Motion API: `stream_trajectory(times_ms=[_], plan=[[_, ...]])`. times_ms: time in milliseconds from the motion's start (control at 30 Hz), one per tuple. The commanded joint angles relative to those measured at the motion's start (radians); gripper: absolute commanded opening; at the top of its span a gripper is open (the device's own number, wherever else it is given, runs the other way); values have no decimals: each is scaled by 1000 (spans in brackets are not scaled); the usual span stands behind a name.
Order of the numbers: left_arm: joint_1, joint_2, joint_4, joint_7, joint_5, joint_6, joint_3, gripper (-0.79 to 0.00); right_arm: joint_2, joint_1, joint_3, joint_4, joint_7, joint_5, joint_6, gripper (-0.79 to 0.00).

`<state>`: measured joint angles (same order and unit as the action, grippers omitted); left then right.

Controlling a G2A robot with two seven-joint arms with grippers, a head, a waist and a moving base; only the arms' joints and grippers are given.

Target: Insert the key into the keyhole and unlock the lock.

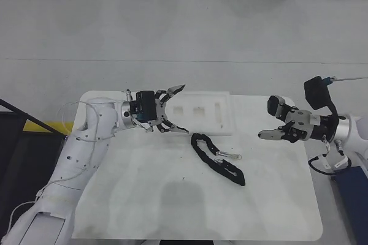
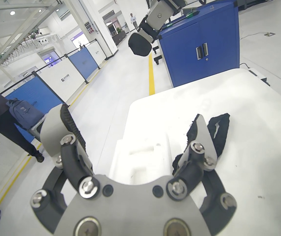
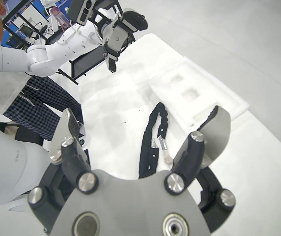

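A black fabric-sleeved chain lock (image 1: 218, 158) lies curled near the middle of the white table (image 1: 141, 196). Its metal key (image 1: 232, 157) rests beside its middle. My left gripper (image 1: 175, 110) hovers open over the left end of a white foam tray (image 1: 202, 113), left of the chain and apart from it. My right gripper (image 1: 271, 119) stands open to the chain's right, nothing between its fingers. The left wrist view has the left gripper (image 2: 133, 124) above the tray (image 2: 140, 153), chain (image 2: 220, 128) beyond. The right wrist view shows the right gripper (image 3: 142, 119) off to the side of the chain (image 3: 150, 133) and key (image 3: 163, 146).
The foam tray (image 3: 194, 94) with several square recesses sits at the table's far side. A blue cabinet (image 2: 199, 47) stands off the table's right end. The table's front half is bare white surface.
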<state>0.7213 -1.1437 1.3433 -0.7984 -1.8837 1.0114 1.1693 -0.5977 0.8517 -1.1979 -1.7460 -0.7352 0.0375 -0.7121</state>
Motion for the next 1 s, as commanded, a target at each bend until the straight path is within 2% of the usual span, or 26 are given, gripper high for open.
stream_trajectory(times_ms=[0, 267, 533, 967], plan=[[41, 26, 53, 23, 19, 1, 54, 0, -14, -42, 31, 25, 27, -47, -19, 0], [118, 140, 174, 103, 163, 1, 148, 0, -56, -180, 102, 121, 73, -186, -86, 0], [117, 231, 213, 142, 240, 1, 142, 0, -71, -223, 125, 175, 78, -220, -126, 0], [114, 234, 214, 141, 239, 1, 141, 0, -71, -223, 125, 175, 78, -220, -125, -1]])
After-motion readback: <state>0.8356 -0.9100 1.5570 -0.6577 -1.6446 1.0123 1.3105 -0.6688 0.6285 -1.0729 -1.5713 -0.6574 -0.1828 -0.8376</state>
